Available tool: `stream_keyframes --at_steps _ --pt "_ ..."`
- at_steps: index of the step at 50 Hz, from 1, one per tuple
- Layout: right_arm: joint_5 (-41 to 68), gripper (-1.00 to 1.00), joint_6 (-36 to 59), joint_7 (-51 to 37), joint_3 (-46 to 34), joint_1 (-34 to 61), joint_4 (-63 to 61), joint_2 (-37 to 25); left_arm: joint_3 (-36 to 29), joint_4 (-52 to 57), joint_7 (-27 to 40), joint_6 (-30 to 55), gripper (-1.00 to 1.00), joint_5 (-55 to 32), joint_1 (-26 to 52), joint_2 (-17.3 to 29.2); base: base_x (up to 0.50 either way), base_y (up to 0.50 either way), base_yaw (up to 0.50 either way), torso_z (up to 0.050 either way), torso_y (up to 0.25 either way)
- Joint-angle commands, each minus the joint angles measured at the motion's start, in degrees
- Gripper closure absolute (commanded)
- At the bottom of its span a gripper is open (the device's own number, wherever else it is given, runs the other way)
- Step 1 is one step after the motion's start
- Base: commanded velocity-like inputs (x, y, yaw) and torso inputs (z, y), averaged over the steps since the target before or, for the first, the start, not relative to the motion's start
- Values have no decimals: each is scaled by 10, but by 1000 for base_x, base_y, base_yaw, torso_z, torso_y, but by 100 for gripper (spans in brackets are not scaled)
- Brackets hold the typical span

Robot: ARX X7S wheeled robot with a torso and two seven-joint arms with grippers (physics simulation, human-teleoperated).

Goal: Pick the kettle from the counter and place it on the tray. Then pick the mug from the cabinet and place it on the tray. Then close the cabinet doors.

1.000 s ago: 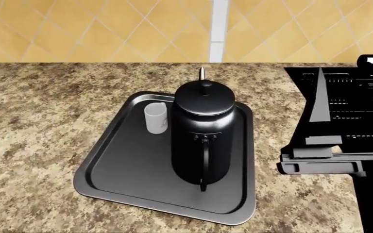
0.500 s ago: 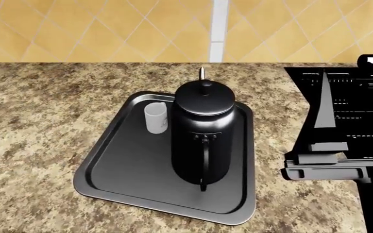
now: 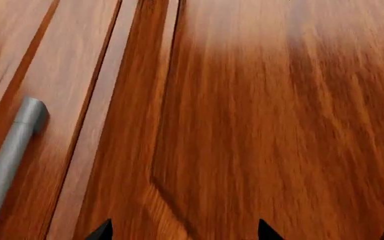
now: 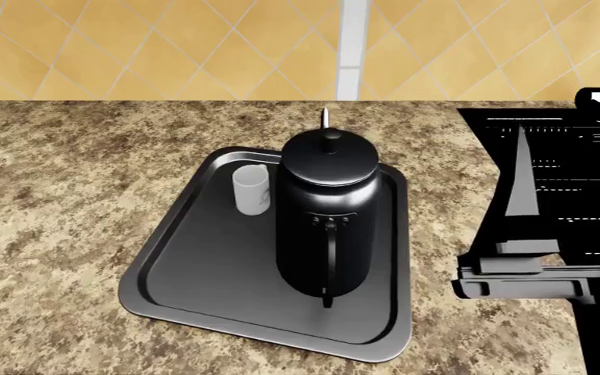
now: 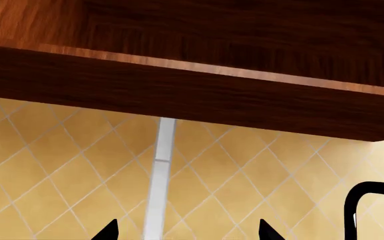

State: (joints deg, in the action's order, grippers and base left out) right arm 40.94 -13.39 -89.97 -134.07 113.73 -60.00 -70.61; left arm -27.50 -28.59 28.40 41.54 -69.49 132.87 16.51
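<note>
The dark-grey kettle [image 4: 326, 223] stands upright on the flat dark tray [image 4: 191, 266], which lies on the granite counter [image 4: 60, 195]. The small white mug [image 4: 250, 190] stands on the tray's far left part, just left of the kettle and apart from it. My left gripper [image 3: 184, 232] is open and empty, close in front of a brown wooden cabinet door [image 3: 265, 115] with a grey bar handle [image 3: 8, 160]. My right gripper [image 5: 186, 231] is open and empty, facing the tiled wall below the cabinet's underside [image 5: 192, 95]. My right arm [image 4: 530, 269] shows black at the right of the head view.
A black sink area [image 4: 581, 164] lies in the counter right of the tray, partly behind my right arm. A black curved faucet [image 5: 372, 200] shows in the right wrist view. A yellow tiled wall [image 4: 175, 47] with a white strip backs the counter.
My right arm has shifted slightly to the right and lower in the head view. The kettle, mug and tray have not moved.
</note>
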Motion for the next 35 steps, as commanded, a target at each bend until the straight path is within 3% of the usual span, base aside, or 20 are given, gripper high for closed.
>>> stream_keyframes --at_steps 1,7,13,28,35 --pt "-6 -100 -5 0 -8 1 0 -2 71 -68 -93 -9 -100 -71 17 -87 0 0 0 0 0" --pt "-14 -100 -22 0 -56 45 0 -6 89 -86 -115 13 -100 -33 20 -114 0 0 0 2 2" --pt "-21 -100 -36 0 -96 78 0 -10 172 -97 -165 83 -100 104 21 -162 0 0 0 0 0" --pt "-46 -100 -46 0 -121 81 0 -23 -4 -151 -215 91 -100 251 21 -165 0 0 0 0 0" --pt "-52 -100 -46 0 -119 72 0 -27 -84 -180 -235 65 -100 260 21 -165 0 0 0 0 0"
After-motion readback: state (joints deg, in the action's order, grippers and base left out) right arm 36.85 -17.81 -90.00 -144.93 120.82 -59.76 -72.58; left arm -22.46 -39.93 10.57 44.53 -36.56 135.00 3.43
